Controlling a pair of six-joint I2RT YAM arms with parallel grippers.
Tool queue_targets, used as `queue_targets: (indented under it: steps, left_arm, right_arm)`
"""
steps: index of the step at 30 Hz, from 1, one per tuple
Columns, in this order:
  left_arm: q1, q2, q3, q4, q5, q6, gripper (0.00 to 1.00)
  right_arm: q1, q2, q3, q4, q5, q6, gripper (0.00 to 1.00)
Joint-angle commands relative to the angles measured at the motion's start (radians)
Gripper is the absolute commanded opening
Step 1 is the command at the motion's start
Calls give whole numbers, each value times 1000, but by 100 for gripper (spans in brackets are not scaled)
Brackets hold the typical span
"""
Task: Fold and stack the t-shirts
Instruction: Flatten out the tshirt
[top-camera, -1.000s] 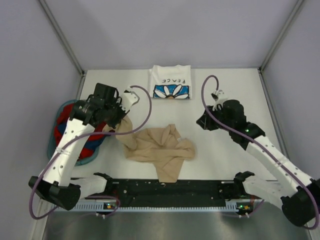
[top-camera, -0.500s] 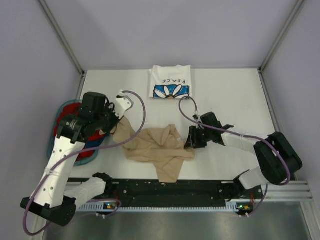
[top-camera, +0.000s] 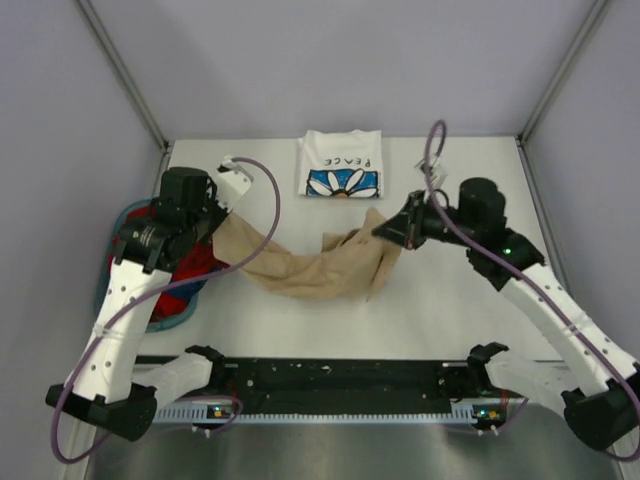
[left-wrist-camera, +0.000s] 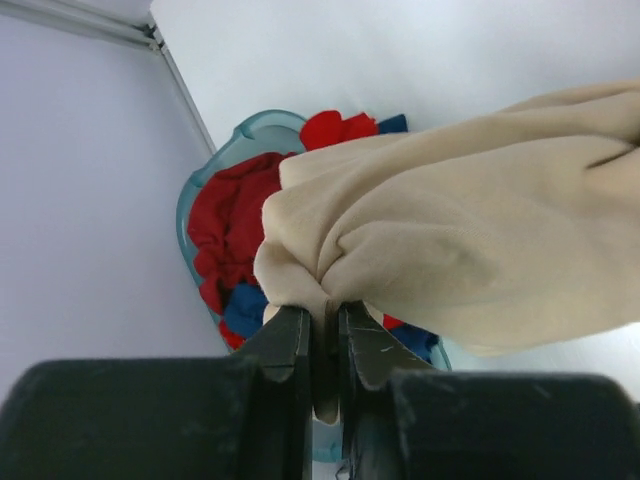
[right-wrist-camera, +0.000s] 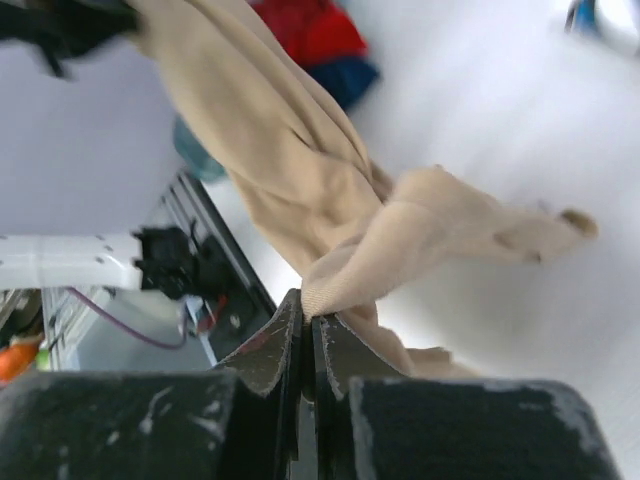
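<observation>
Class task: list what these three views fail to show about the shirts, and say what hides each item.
1. Tan shirt: front or back, collar and sleeves, all views; it hangs bunched between the left tool and the right tool.
2. Basket contents: how many shirts, top view; left arm covers them.
3. Folded daisy shirt: missing from the left wrist view; far corner of the right wrist view blurred.

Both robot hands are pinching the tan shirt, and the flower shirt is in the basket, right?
Not quite. Both the left gripper and right gripper do pinch the tan shirt, but the top view shows the flower shirt folded on the table, not in the basket.
</observation>
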Motion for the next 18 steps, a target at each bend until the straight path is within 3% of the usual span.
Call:
queue_targets:
  steps: [1,2,6,9,11,14,18]
  left_arm:
    - [10,170,43,207,-92,29,16]
    - [10,228,57,245,-96,35,19]
    - [27,522,251,325,-147,43,51]
    - [35,730,500,222,-135,-3,63]
    - [33,784,614,126,-36,-39,69]
    - [30,720,561,121,150,-38,71]
    - [25,511,299,181,490,49,69]
  right_arm:
    - [-70,-146,132,-66,-22,-36,0]
    - [-80,-161,153,-64,-20,-26,0]
    - [-86,-137,213,-40,-17,26,0]
    - [-90,-105,285,-8,-25,77,0]
    - [-92,-89,337,31,-28,106,0]
    - [-92,-71,388,109,-22,161,0]
    - [-92,-24,455,215,-25,235,0]
